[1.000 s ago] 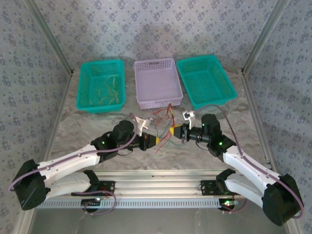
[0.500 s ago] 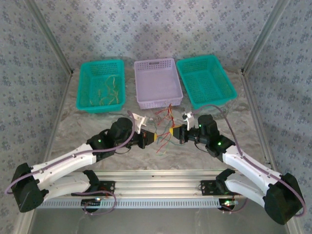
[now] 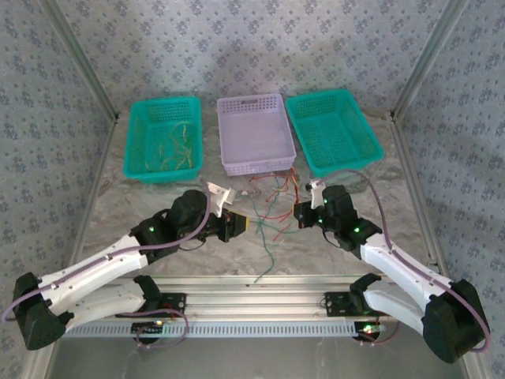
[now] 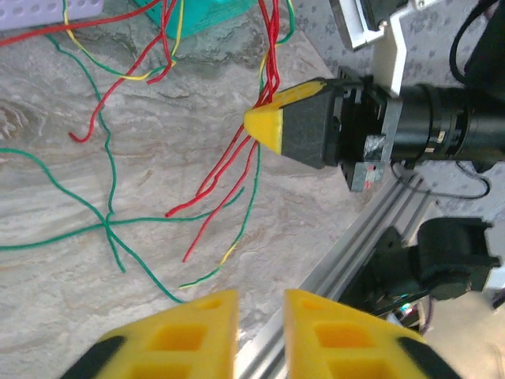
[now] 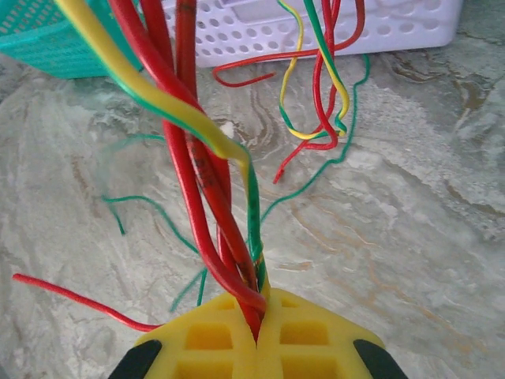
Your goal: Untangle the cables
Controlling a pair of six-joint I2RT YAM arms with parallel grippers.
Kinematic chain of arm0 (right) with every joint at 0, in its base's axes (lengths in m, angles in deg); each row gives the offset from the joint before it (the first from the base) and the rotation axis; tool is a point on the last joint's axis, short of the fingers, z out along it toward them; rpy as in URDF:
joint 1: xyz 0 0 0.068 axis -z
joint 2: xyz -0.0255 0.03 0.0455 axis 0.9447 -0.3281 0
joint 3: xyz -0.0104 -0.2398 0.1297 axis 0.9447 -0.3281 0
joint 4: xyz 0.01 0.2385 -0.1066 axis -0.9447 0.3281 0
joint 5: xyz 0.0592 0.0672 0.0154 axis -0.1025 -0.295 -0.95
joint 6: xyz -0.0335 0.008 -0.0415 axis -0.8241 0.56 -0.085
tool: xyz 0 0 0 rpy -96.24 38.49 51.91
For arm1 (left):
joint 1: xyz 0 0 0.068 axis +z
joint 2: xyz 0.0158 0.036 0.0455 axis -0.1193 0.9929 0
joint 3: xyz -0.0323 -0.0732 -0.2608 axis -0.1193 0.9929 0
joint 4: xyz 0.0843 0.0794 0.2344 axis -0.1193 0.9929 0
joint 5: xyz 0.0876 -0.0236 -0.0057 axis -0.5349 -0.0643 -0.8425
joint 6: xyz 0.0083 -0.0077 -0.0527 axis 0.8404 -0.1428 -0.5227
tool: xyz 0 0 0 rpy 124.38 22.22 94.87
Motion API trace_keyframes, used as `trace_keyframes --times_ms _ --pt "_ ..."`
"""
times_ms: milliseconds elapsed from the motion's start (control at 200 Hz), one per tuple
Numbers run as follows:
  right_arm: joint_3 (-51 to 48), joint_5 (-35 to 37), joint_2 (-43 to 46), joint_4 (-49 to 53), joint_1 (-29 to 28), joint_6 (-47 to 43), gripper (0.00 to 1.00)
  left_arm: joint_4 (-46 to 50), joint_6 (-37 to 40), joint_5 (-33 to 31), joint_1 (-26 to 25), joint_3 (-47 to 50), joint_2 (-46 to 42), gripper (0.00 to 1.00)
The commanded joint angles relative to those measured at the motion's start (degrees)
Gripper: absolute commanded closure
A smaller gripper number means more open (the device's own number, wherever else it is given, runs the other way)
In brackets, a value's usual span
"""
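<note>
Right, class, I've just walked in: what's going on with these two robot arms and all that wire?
Two robot arms are working on a tangle of thin red, yellow and green wires on the table, in front of a row of baskets. The right pincer is shut on a bunch of the wires. The left pincer faces it, slightly open with nothing between its fingers. Loose ends trail across the table.
</note>
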State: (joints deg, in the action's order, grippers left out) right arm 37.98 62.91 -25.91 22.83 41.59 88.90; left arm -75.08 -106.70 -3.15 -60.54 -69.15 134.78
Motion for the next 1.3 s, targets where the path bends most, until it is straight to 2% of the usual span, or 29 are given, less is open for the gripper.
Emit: trace_keyframes --times_ms 0,65,105,205,315,520,675,799,864,999,1159,1299 --pt "-0.50 3.28 -0.14 1.57 0.18 -0.89 1.00 1.09 1.02 -0.57 0.01 -2.07 -1.17 0.91" --pt "-0.87 3.24 0.07 1.13 0.17 -0.66 1.00 1.13 1.02 -0.35 -0.01 -2.00 -0.96 0.92" --pt "-1.00 3.25 0.30 0.89 0.16 -0.42 1.00 1.16 0.81 0.01 -0.01 -1.79 -0.63 0.89" --pt "-1.45 4.30 1.73 0.79 0.23 -0.13 1.00 0.82 -0.57 0.42 0.03 -0.37 0.63 0.59" --pt "-3.48 4.61 5.67 -1.41 0.44 0.50 1.00 0.67 -2.71 -2.24 -0.01 1.53 1.30 0.46" --pt "-5.01 3.40 8.73 -2.36 1.55 0.99 1.00 0.26 -9.34 -9.53 2.04 4.70 4.80 0.44" --pt "-5.65 2.77 9.85 -2.56 1.79 1.43 1.00 -1.31 -14.25 -10.16 7.38 6.52 9.16 0.47" --pt "-5.90 2.09 10.50 -2.75 2.00 1.39 1.00 -4.80 -14.45 -9.84 10.68 6.06 12.70 0.42" --pt "-5.82 1.82 10.54 -2.66 2.01 1.39 1.00 -4.60 -13.77 -10.19 11.35 3.88 15.83 0.38" --pt "-5.61 1.29 11.15 -2.17 2.09 1.12 1.00 -1.56 -11.36 -11.82 11.33 -0.65 21.85 0.38" --pt "-5.83 1.23 12.44 -1.45 2.14 0.73 1.00 4.97 -6.51 -18.71 11.33 -4.55 25.07 0.38" --pt "-6.36 0.94 12.55 -2.21 2.27 1.05 1.00 8.60 -2.59 -22.10 11.26 -8.66 29.53 0.39"
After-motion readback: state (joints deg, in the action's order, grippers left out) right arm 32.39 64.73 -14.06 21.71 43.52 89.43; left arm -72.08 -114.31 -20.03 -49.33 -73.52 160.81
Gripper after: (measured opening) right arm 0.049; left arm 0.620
